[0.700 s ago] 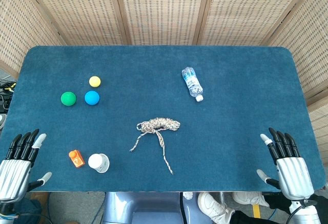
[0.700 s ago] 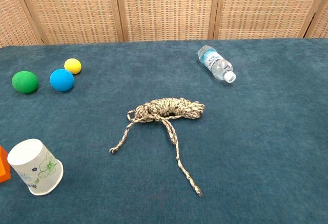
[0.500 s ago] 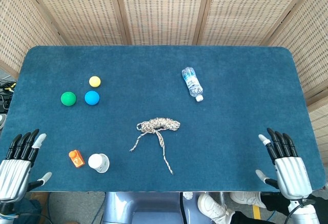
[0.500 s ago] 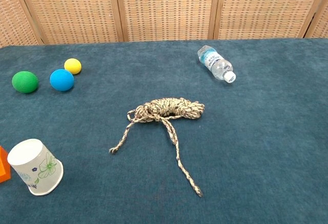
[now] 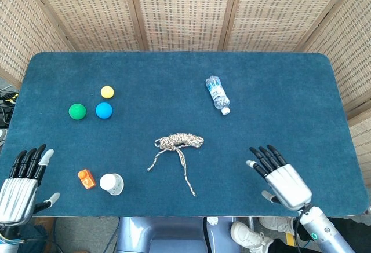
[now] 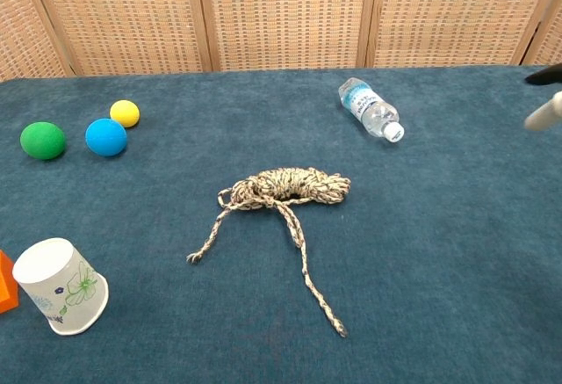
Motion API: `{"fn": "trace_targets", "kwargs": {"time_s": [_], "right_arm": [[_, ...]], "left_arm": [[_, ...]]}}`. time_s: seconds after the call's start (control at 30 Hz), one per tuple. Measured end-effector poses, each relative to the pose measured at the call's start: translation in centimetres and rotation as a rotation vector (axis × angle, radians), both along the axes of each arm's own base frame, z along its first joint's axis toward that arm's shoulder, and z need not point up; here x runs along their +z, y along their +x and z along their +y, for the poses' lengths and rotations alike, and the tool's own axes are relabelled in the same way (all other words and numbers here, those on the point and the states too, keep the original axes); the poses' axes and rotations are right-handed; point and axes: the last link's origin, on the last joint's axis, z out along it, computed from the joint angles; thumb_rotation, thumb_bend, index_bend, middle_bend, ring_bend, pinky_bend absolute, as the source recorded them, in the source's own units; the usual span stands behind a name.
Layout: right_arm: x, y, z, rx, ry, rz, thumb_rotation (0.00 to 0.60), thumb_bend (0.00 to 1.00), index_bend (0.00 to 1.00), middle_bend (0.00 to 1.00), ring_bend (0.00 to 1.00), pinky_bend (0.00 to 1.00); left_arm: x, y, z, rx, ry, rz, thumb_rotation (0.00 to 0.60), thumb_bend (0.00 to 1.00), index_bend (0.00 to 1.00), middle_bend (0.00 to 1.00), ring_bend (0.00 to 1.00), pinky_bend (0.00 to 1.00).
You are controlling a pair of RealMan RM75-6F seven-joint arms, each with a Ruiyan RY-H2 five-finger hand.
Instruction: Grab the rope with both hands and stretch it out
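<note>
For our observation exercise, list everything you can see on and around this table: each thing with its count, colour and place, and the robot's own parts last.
rope: 1, beige and brown, bundled mid-table, two loose ends trailing toward the near edge
water bottle: 1, clear, white cap, lying right of centre, far side
balls: 3, yellow, green, blue, clustered far left
paper cup: 1, white, upside down, near left
orange block: 1, just left of the cup
table: 1, blue cloth
wicker screens: tan, behind
left hand: open, near-left corner
right hand: open, over the near right

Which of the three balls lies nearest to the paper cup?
The blue ball. It lies closest to the cup; the green ball sits further left of it, and the yellow ball lies further back.
</note>
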Motion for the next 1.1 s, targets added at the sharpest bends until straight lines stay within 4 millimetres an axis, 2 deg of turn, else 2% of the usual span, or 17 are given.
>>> {"fn": "trace_targets", "kwargs": {"time_s": [0.03, 0.1, 0.27, 0.4, 0.57, 0.8, 1.1], "right_arm": [[-0.4, 0.4, -0.4, 0.043, 0.024, 0.023, 0.6, 0.44, 0.27, 0.0, 0.0, 0.0], [-1.2, 1.0, -1.3, 0.135, 0.07, 0.077, 0.6, 0.53, 0.29, 0.0, 0.0, 0.0], [-3.2, 2.9, -2.7, 0.289, 0.129, 0.141, 0.6, 0.65, 0.33, 0.0, 0.0, 0.0], [-5.2, 4.5, -3.7, 0.362, 0.184, 0.182, 0.6, 0.69, 0.34, 0.0, 0.0, 0.0], [-7.9, 5.9, -4.1, 0.414, 0.246, 0.247, 0.6, 0.73, 0.34, 0.0, 0.0, 0.0], [-11.6, 8.1, -3.8, 0.459, 0.302, 0.284, 0.6, 0.74, 0.35, 0.0, 0.0, 0.0], [-14.4, 9.3, -3.0, 0.455, 0.356, 0.286, 0.6, 0.74, 0.35, 0.0, 0.0, 0.0]], "left_arm": [[-0.1, 0.0, 0.1, 0.003, 0.0, 0.003, 0.6, 0.0, 0.0, 0.0, 0.0, 0.0], [-0.2, 0.0, 0.2, 0.007, 0.0, 0.007, 0.6, 0.0, 0.0, 0.0, 0.0, 0.0], [-0.5, -0.1, 0.6, 0.015, 0.004, 0.018, 0.6, 0.0, 0.0, 0.0, 0.0, 0.0], [-0.8, -0.2, 1.0, 0.022, 0.002, 0.028, 0.6, 0.0, 0.0, 0.0, 0.0, 0.0], [-1.0, -0.2, 1.1, 0.026, 0.0, 0.038, 0.6, 0.0, 0.0, 0.0, 0.0, 0.0], [-1.2, -0.2, 1.1, 0.029, -0.006, 0.042, 0.6, 0.0, 0.0, 0.0, 0.0, 0.0], [-1.2, -0.2, 1.0, 0.029, -0.008, 0.045, 0.6, 0.0, 0.0, 0.0, 0.0, 0.0]]}}
